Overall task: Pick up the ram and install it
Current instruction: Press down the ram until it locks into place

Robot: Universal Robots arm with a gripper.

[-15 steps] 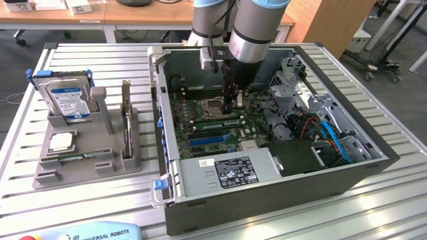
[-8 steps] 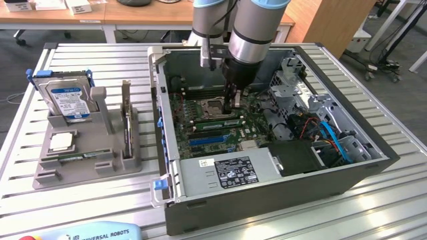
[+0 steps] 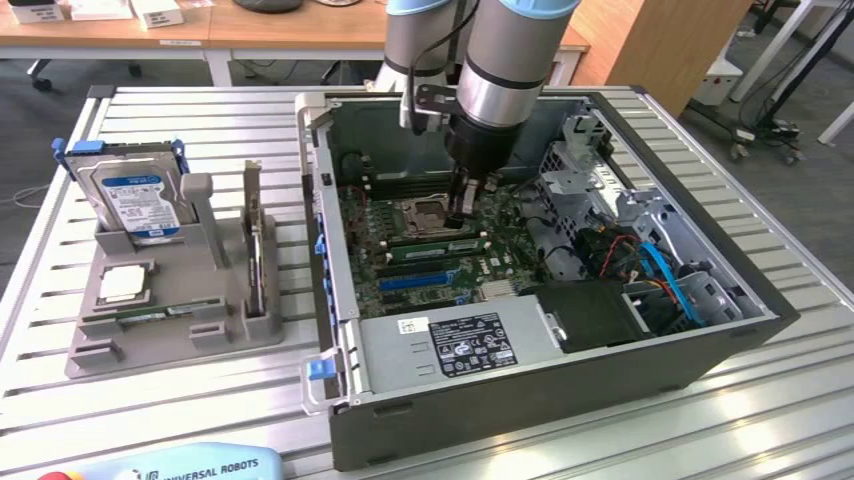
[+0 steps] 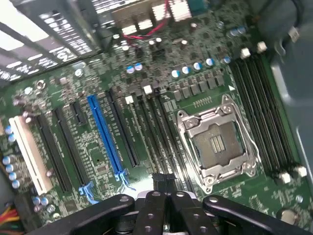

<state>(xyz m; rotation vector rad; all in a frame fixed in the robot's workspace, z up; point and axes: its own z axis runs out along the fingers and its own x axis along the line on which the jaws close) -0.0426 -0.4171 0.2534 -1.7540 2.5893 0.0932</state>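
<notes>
Starting at the left of the exterior view, a grey holder (image 3: 174,300) sits on the slatted bench (image 3: 80,400) with the hard drive (image 3: 131,200) standing in it. None of that is near the work. Toward the middle, the open computer case (image 3: 534,400) lies on its side, and the arm reaches straight down into it. The hand (image 3: 463,213) hangs just above the motherboard (image 3: 400,225), to the right of the processor socket (image 3: 424,212). Its fingers are pressed together. I can't tell whether they pinch anything. In the wrist view a short dark piece shows at the tip of the hand (image 4: 164,188), but it is too small to name. What looks like the ram (image 3: 430,244) is a narrow green stick just below and a little left of the hand in the exterior view. It appears to lie in the memory slots beside the socket, with its long axis running across the frame and rising slightly to the right. I judge that alignment is what matters here. In the wrist view the memory slots (image 4: 159,132) run from upper left to lower right beside the socket (image 4: 217,142), and the closed hand sits right over their lower end, in line with them. The stick therefore looks to be directly under the fingertips rather than off to one side. Further right in the case, the drive bay and blue cables (image 3: 667,280) are well apart from the hand.
</notes>
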